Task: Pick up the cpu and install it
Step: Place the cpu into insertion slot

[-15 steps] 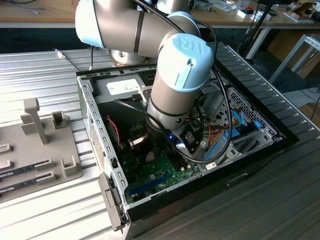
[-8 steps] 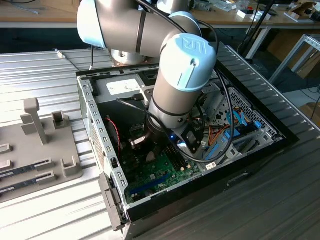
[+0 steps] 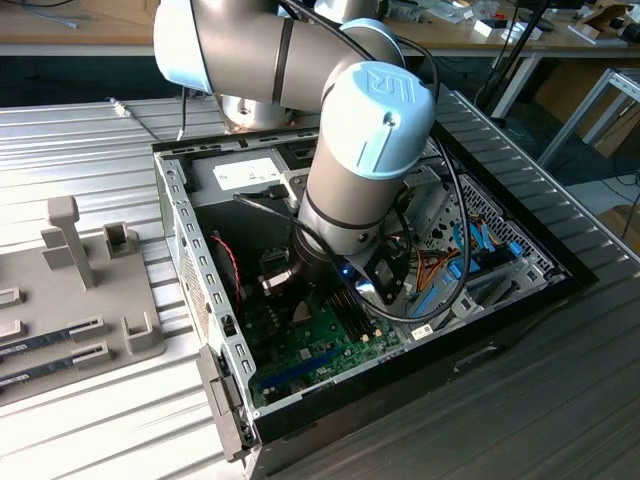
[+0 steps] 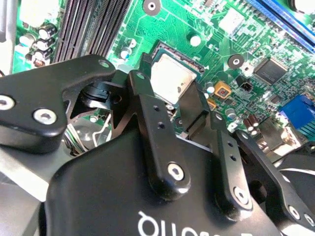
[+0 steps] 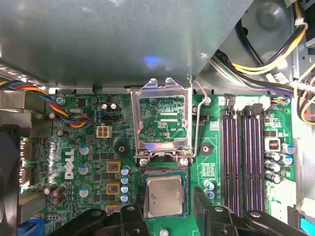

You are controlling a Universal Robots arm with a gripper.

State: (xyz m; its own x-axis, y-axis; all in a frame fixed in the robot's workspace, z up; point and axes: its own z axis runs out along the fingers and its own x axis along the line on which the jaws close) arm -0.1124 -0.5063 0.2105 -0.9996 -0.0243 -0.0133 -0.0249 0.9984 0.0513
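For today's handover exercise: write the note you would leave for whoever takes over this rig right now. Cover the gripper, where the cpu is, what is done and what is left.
Gripper: down inside the open computer case, fingers on either side of the cpu; whether they grip it cannot be told.
Cpu: lying flat in the socket on the green motherboard, silvery top up.
Done: cpu picked up and brought to the socket.
Left: the metal retention frame stands raised, its lever unlatched; cpu not yet locked in.
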